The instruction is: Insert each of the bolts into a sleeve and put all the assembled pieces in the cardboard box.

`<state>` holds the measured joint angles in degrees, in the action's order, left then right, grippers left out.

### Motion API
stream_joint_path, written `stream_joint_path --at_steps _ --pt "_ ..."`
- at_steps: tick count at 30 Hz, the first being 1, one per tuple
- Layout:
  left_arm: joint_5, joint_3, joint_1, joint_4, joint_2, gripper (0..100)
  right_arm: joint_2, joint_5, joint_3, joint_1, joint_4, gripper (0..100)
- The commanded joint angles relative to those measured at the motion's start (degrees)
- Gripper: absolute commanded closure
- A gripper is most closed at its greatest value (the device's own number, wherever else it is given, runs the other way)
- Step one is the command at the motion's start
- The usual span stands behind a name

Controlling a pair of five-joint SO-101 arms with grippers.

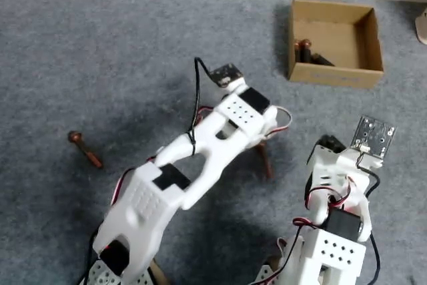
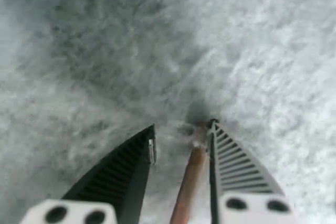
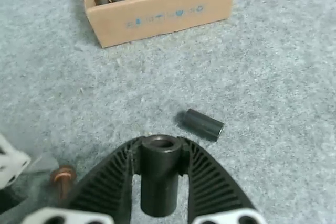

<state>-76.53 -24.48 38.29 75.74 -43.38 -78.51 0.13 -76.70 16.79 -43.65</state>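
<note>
I'm working over grey carpet (image 1: 100,51). My left arm (image 1: 200,151) stretches out to mid-table, and my right arm (image 1: 333,231) sits folded beside it, nearer its base. The box (image 1: 333,75) stands at the far side, beyond the right arm, with assembled pieces (image 1: 304,50) in one corner.

My left gripper (image 2: 181,139) is down at the carpet with its jaws part open. A bolt (image 2: 190,182) sits between them, touching one finger and apart from the other, so I'd call it straddled rather than gripped. Its long axis runs along that finger, head at the tip end. I can't tell whether it lies flat or leans.

My right gripper (image 3: 159,148) is clamped around a sleeve (image 3: 159,182). The sleeve's axis runs across the fingers, with the open bore facing up.

What the next move turns on is that the bolt lies to the left of that sleeve, near but apart, with bare carpet between them. I judge the left jaws must close before the shank can be lined up with the bore.

A second sleeve (image 3: 202,124) lies on its side just ahead of the right gripper, between it and the box. It is low enough to pass over, I think. A far bolt (image 1: 85,149) lies well apart on the left.
</note>
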Motion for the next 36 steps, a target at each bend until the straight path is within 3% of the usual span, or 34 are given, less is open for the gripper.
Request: stream_joint_path --at_steps 1,3,6,9,14,18,29,36 --pt "0.1 -3.1 -0.5 0.0 -5.3 84 -0.8 -0.3 0.2 0.5 1.5 99.3" --pt "0.1 -5.2 -1.2 1.6 -6.5 86 -0.8 -0.3 0.2 0.5 1.5 99.3" --pt "-0.2 -8.1 -2.2 4.7 -7.3 100 -0.8 -0.3 0.2 0.5 1.5 99.3" --pt "-0.2 -10.3 -2.6 9.8 -7.2 100 -0.8 -0.3 0.2 0.5 1.5 99.3" --pt "0.1 -18.0 -5.8 26.6 -2.5 99 -0.8 -0.2 0.2 0.1 1.5 99.3" --pt "0.4 -17.5 -9.3 27.0 6.3 99 -0.7 -0.2 0.2 0.0 1.5 99.3" --pt "7.8 2.9 -11.8 26.7 33.2 99 -0.7 -0.1 0.2 0.0 1.5 99.3" --pt "5.3 12.4 -14.9 21.7 35.3 99 -0.7 -0.1 0.1 -2.4 1.5 99.3"
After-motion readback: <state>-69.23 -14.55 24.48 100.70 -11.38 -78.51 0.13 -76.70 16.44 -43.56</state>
